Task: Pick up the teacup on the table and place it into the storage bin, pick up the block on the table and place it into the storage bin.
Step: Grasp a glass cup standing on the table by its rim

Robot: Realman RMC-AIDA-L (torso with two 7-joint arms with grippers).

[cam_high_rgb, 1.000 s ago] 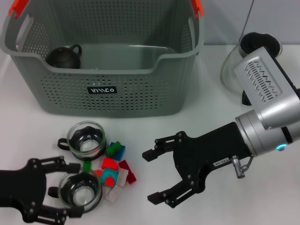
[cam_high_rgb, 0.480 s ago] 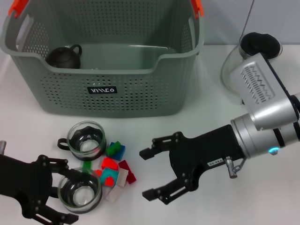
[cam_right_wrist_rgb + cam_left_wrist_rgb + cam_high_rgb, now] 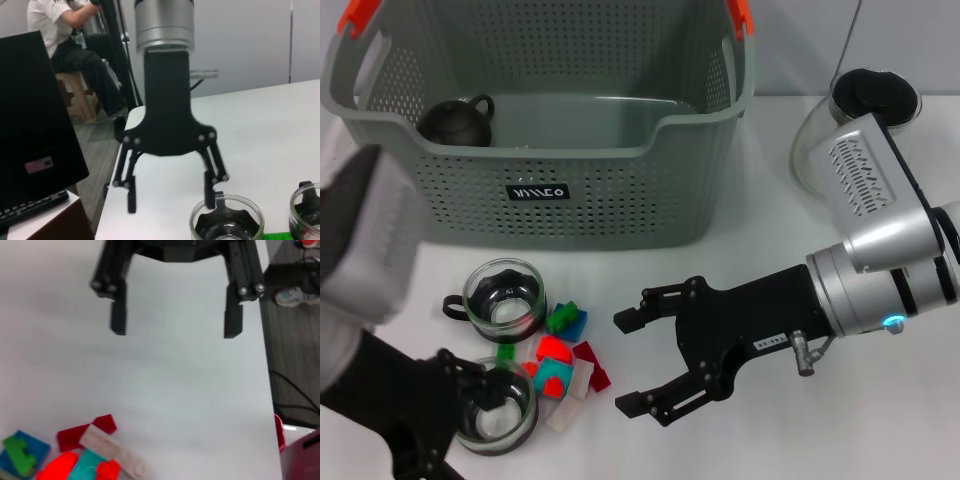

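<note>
The table (image 3: 770,440) is white and flat. The storage bin (image 3: 540,190) stands at its far side, left of centre. A clear glass vessel (image 3: 820,140) stands to the right of the bin. Two glass teacups rest on the near left area: the far teacup (image 3: 504,296) in front of the bin, and the near teacup (image 3: 496,412) just beside it toward the front edge. A cluster of coloured blocks (image 3: 563,362) lies directly right of the teacups, touching one another.
</note>
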